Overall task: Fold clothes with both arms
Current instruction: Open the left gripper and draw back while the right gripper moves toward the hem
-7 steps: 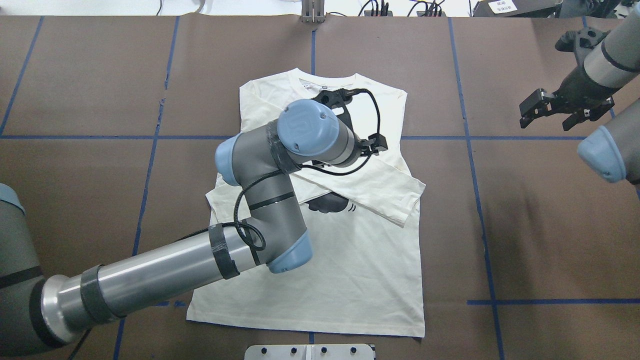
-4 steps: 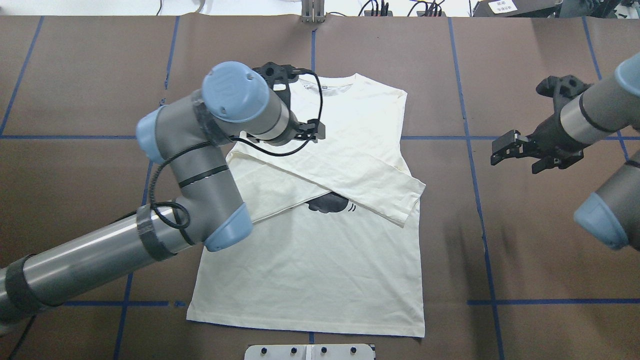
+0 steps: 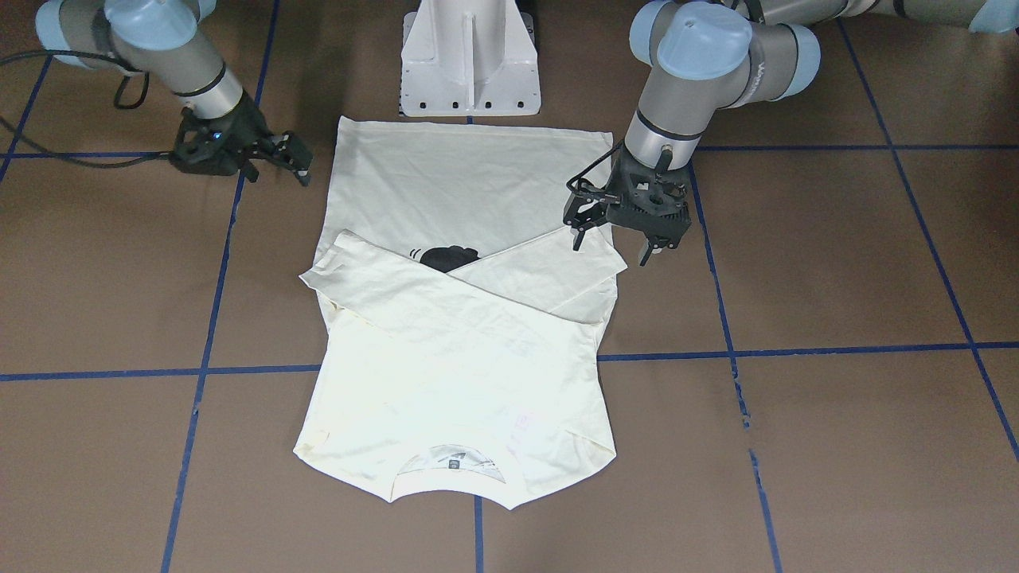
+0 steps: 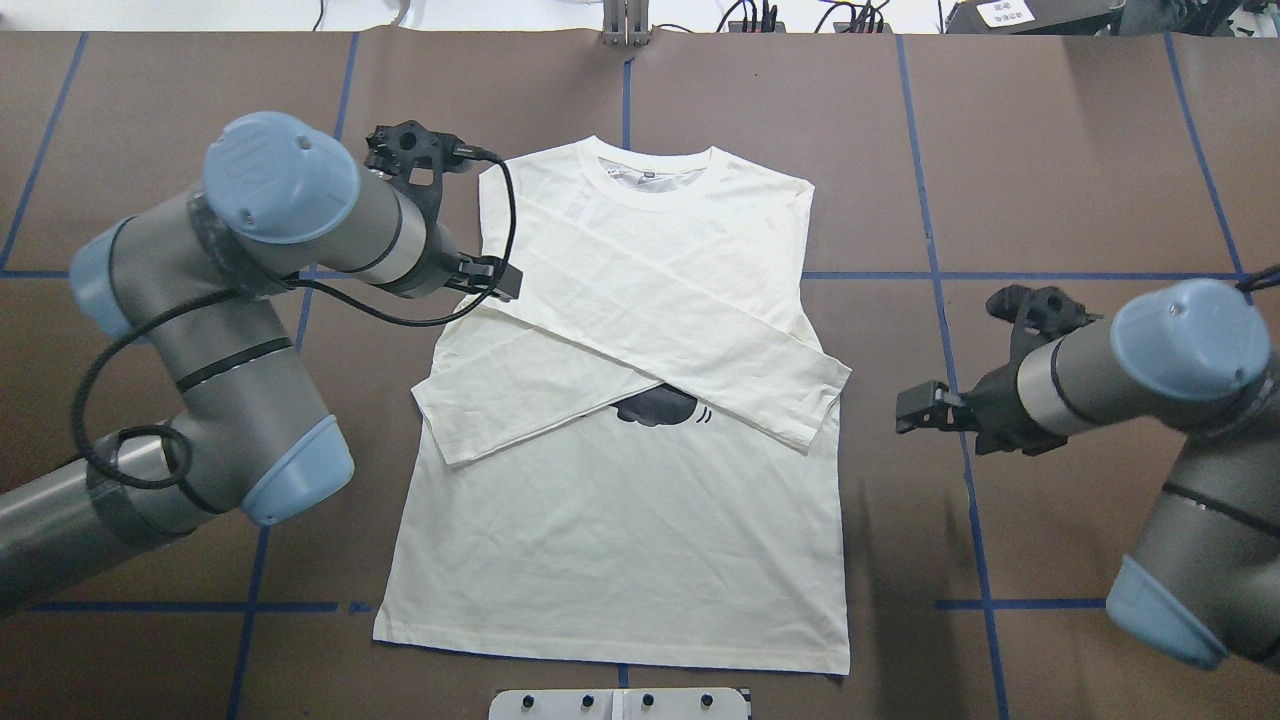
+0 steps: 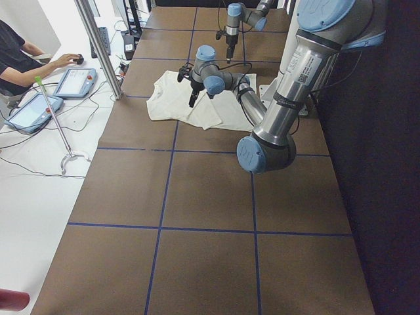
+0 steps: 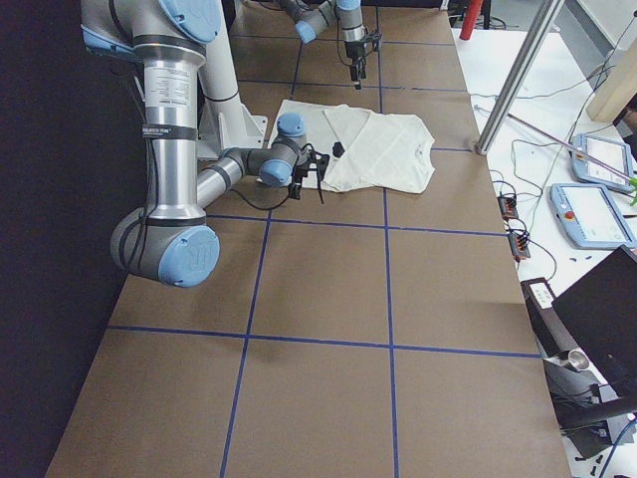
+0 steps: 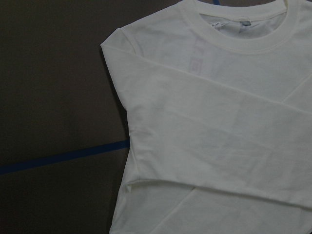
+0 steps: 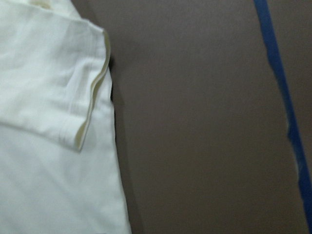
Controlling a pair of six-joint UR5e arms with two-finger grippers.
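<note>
t-shirt (image 4: 620,520) lies flat on the table (image 4: 1050,150), sleeves crossed over its chest (print mostly covered). my left gripper (image 3: 610,248) and right gripper (image 3: 298,163) flank it, spread wide and empty, ready, i judge, to pinch the next fold.

T-shirt (image 4: 620,530) flat mid-table (image 4: 1050,150), sleeves (image 4: 640,340) crossed on chest, collar (image 4: 655,190) farthest from robot. Left gripper (image 4: 493,281) over its left edge; right gripper (image 4: 915,410) off its right edge.
</note>
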